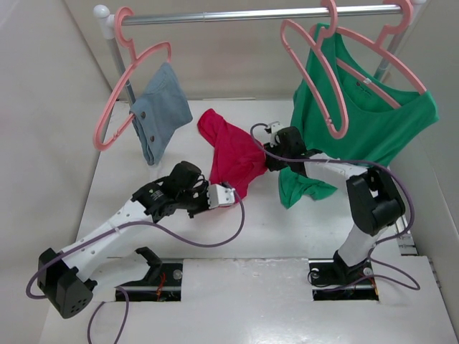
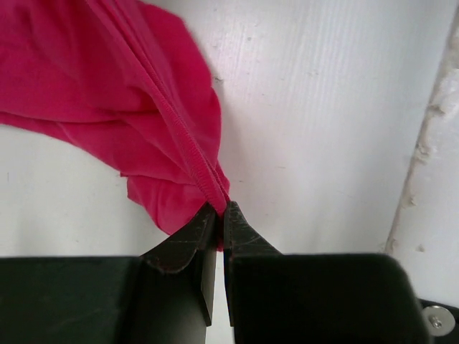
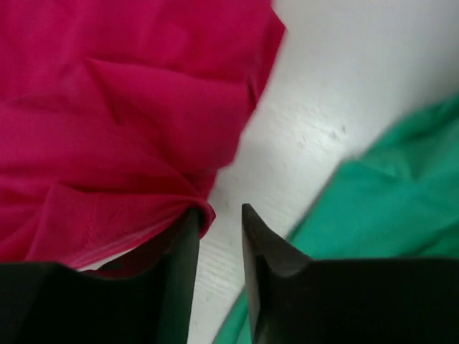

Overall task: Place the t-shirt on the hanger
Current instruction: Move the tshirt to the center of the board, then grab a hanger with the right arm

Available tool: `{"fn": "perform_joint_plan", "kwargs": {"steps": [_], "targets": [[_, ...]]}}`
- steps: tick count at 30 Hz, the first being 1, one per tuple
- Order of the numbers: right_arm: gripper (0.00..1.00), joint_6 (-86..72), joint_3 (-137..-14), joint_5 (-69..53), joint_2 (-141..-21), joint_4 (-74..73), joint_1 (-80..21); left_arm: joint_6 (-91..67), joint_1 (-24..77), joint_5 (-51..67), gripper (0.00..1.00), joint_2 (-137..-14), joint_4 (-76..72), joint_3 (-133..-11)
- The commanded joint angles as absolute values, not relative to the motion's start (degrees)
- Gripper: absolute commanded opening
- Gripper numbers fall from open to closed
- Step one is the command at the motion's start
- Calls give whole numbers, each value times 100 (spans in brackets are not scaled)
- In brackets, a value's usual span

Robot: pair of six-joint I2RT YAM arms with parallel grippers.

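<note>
A green top (image 1: 366,125) hangs on a pink hanger (image 1: 410,70) at the rail's (image 1: 251,14) right end, its hem on the counter (image 1: 287,226). A blue-grey cloth (image 1: 161,111) hangs on a second pink hanger (image 1: 118,93) at the left end.

We count 3 pink hangers: 1 bare hanger (image 1: 319,72), 1 second hanger (image 1: 401,68) wearing a top and 1 third hanger (image 1: 134,86) carrying a cloth. We count 3 garments: 1 red t-shirt (image 1: 233,154), 1 green top (image 1: 358,122) and 1 blue-grey cloth (image 1: 159,111). We find 1 rail (image 1: 251,14) and 1 desk (image 1: 287,229). We see 2 arms, left arm (image 1: 115,229) and right arm (image 1: 369,208), with 2 claws, left claw (image 2: 221,213) and right claw (image 3: 220,215).
</note>
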State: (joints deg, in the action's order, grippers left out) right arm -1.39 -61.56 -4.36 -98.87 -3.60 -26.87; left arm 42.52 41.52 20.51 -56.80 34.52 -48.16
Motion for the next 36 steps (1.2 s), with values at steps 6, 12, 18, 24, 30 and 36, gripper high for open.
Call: {"fn": "perform_joint_plan", "kwargs": {"steps": [6,12,18,24,30,36], "targets": [[78,-106,-5933,87,-9202,-1001,-2917,3288,4140,1170,0,-6047,2567,-4518],[96,483,-6126,1194,-8930,-2212,-4067,2831,4140,906,0,-6100,2110,-4281],[100,291,-6074,1425,-8114,-2602,-4895,2532,4140,835,0,-6100,1969,-4035],[98,229,-6502,905,-7242,-2873,-5010,2329,4140,545,0,-5994,1723,-3911],[78,615,-8382,773,-7277,-3594,-5063,2329,4087,545,0,-5994,1617,-3858],[77,1159,-10496,1054,-7487,-3954,-4993,2276,4087,545,0,-5889,1564,-3806]]}}
